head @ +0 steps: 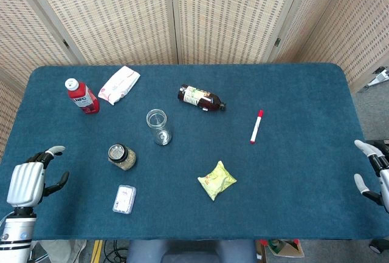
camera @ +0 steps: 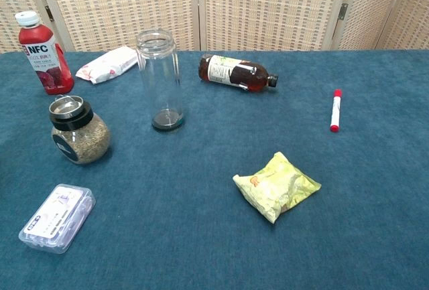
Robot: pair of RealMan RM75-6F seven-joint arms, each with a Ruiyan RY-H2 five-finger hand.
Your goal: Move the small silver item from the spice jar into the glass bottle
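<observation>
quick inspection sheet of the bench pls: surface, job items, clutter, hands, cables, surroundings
Surface: blue table, felt-like cover.
Job's things: spice jar upright, silver item in its mouth; glass bottle upright, open, apart from the jar.
Clutter: red juice bottle, white packet, brown bottle on its side, red marker, yellow snack bag, clear plastic case.
Hands: left hand and right hand at table edges, holding nothing.
Cables: some under the front edge.
Surroundings: woven folding screen behind.

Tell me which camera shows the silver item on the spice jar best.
The chest view: the silver item sits close and side-on across the spice jar mouth. The head view looks straight down, so it is only a small disc in the jar's opening.
</observation>
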